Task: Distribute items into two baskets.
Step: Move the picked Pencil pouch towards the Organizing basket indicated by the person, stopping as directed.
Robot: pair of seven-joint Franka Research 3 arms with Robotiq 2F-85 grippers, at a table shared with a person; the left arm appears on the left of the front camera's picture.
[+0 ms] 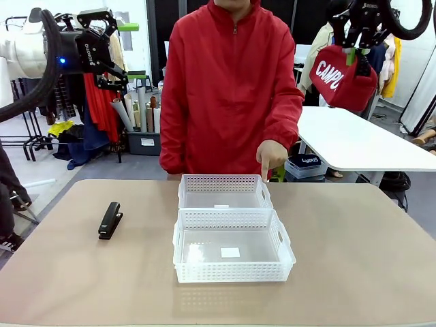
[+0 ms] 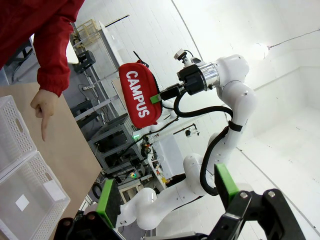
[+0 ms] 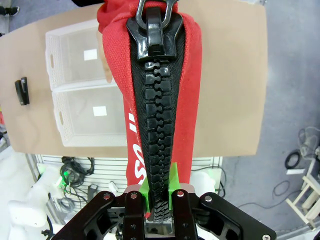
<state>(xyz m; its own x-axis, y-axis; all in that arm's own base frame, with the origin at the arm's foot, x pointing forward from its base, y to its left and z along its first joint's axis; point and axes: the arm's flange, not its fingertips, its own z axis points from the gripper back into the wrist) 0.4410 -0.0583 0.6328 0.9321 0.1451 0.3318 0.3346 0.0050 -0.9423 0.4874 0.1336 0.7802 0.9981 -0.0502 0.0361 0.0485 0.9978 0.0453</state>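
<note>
Beige worktop (image 1: 354, 266) before you carries the white far basket (image 1: 221, 182) touching the near basket (image 1: 231, 271), both bare inside. A person's hand (image 1: 271, 157) points down beside the far basket's right corner. High on the right, your right pincer (image 1: 354, 56) is clamped on the zipper edge of the red CAMPUS pouch (image 1: 337, 80), which hangs in the air. Your left pincer (image 1: 129, 51) is high on the left, its jaws wide apart and holding nothing. The black stapler (image 1: 110, 220) lies left of the baskets.
</note>
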